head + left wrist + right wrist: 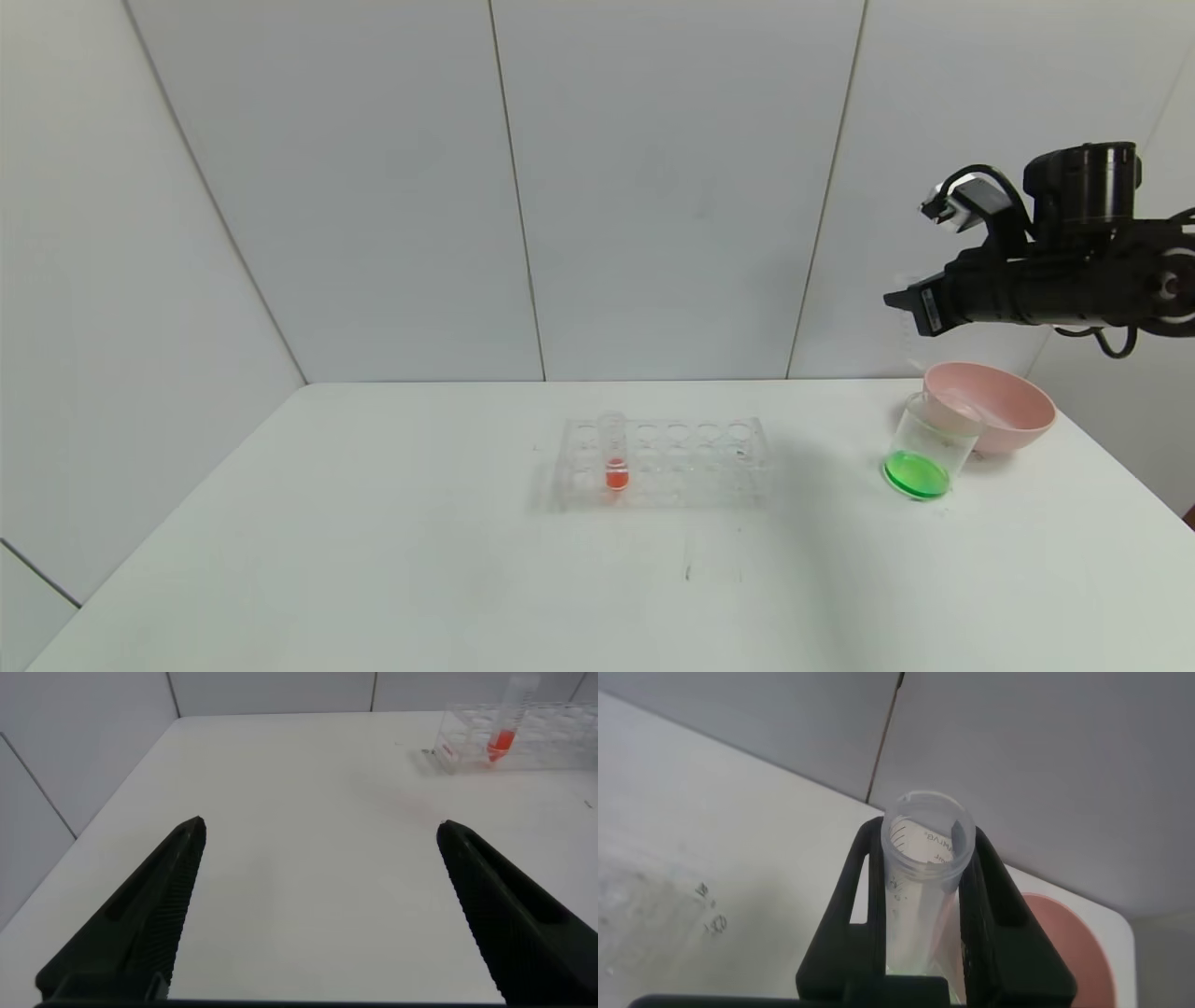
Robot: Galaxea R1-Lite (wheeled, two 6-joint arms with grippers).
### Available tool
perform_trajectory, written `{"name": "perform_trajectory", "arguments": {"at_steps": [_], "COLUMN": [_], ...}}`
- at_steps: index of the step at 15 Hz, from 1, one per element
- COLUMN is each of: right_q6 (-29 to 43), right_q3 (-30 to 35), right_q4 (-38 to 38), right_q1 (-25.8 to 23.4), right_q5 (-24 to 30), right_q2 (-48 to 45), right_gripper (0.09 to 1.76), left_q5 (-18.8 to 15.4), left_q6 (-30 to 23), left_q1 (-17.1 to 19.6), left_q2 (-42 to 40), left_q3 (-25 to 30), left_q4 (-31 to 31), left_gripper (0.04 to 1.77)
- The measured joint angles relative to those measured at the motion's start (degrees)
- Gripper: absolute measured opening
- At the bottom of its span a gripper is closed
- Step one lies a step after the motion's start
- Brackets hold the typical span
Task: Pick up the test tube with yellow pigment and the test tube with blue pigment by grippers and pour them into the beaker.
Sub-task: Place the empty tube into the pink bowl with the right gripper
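Note:
My right gripper [910,303] hangs high over the table's right side, above and just left of the beaker [929,443]. It is shut on a clear test tube [920,887] whose open mouth faces the wrist camera. No pigment colour shows in that tube, so I cannot tell which tube it is. The beaker holds bright green liquid [917,474] at its bottom. No yellow or blue pigment shows anywhere. My left gripper [320,824] is out of the head view. It hovers open over bare table, with nothing between its fingers.
A pink bowl [1004,406] stands right behind the beaker, touching or nearly touching it. A clear tube rack [691,457] sits mid-table with one tube of red-orange liquid [614,453] upright in it. The white table [373,523] ends at walls behind and on the left.

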State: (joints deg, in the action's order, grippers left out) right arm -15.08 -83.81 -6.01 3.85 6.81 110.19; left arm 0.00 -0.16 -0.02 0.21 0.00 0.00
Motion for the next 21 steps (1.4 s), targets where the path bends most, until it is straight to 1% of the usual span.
{"name": "perform_trajectory", "arguments": {"at_steps": [2,3,5,8,9,11,13,15,18,21], "right_q6": [9.51,12.08,14.04,14.79,14.9,15.06,15.08,15.08,15.08,15.13], "right_q3": [7.27,10.36,16.86,27.55,30.51,34.62,35.61,35.0,30.15,22.98], "right_q4": [-9.45,-12.96,-20.68,-34.96,-38.19,-40.13,-40.24,-40.62,-40.08,-39.73], "right_q1": [0.33,0.48,0.48,-0.02,-0.22,-1.05,-2.76,-5.28,-10.05,-14.02], "right_q5": [0.05,0.0,-0.04,-0.17,-0.22,-0.24,-0.2,0.16,0.49,0.33], "right_q2": [-2.69,-3.9,-6.0,-7.98,-8.44,-9.51,-9.95,-9.17,-5.89,0.09], "right_gripper": [0.51,0.51,0.51,0.51,0.51,0.51,0.51,0.51,0.51,0.51], "left_q5": [0.0,0.0,0.0,0.0,0.0,0.0,0.0,0.0,0.0,0.0], "left_q6": [0.0,0.0,0.0,0.0,0.0,0.0,0.0,0.0,0.0,0.0], "left_q1": [-0.02,0.0,0.02,0.02,0.02,0.02,-0.02,-0.02,0.0,-0.02], "left_q2": [0.0,0.0,0.0,0.0,0.0,0.0,0.0,0.0,0.0,0.0], "left_q3": [0.0,0.0,0.0,0.0,0.0,0.0,0.0,0.0,0.0,0.0], "left_q4": [0.0,0.0,0.0,0.0,0.0,0.0,0.0,0.0,0.0,0.0], "left_gripper": [1.76,1.76,1.76,1.76,1.76,1.76,1.76,1.76,1.76,1.76]}}
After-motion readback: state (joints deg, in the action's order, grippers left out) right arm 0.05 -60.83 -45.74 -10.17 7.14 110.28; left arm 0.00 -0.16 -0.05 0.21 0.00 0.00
